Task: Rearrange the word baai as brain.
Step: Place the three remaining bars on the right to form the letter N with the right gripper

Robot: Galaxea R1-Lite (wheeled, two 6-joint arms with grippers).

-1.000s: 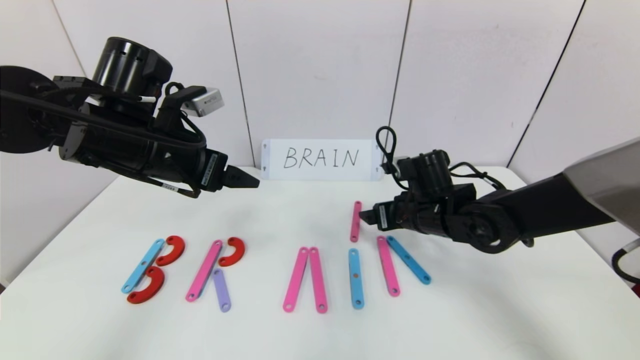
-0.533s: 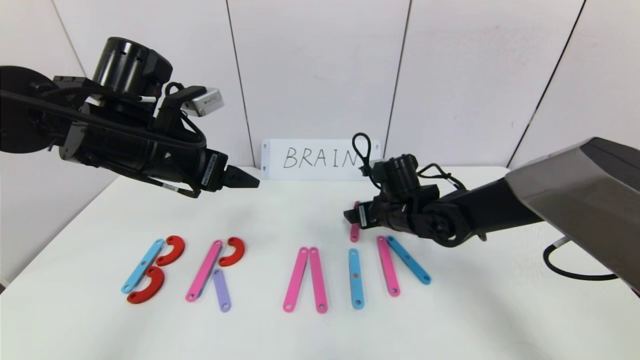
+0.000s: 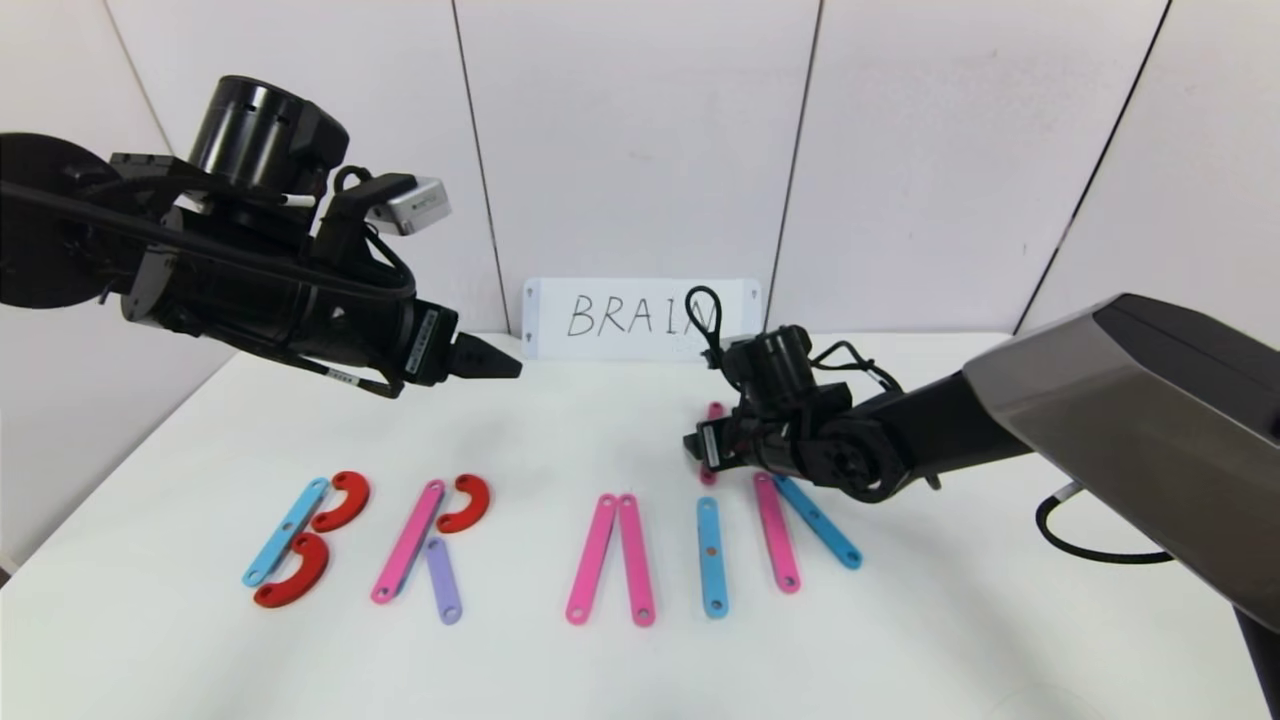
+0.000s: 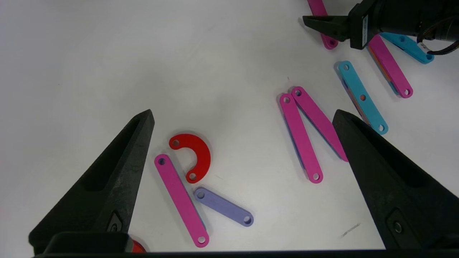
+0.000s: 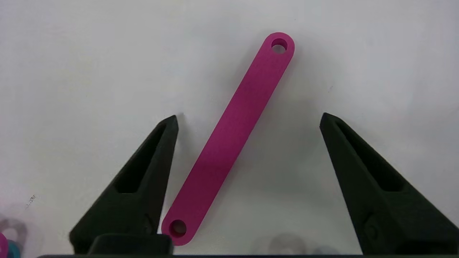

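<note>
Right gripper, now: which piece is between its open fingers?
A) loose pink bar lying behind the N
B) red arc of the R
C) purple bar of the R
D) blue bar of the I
A: the right wrist view shows the right gripper open, straddling the loose pink bar, which lies flat on the table, not yet pinched.

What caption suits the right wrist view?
Right gripper, fingers open, straddles a loose pink bar lying flat on the white table.
</note>
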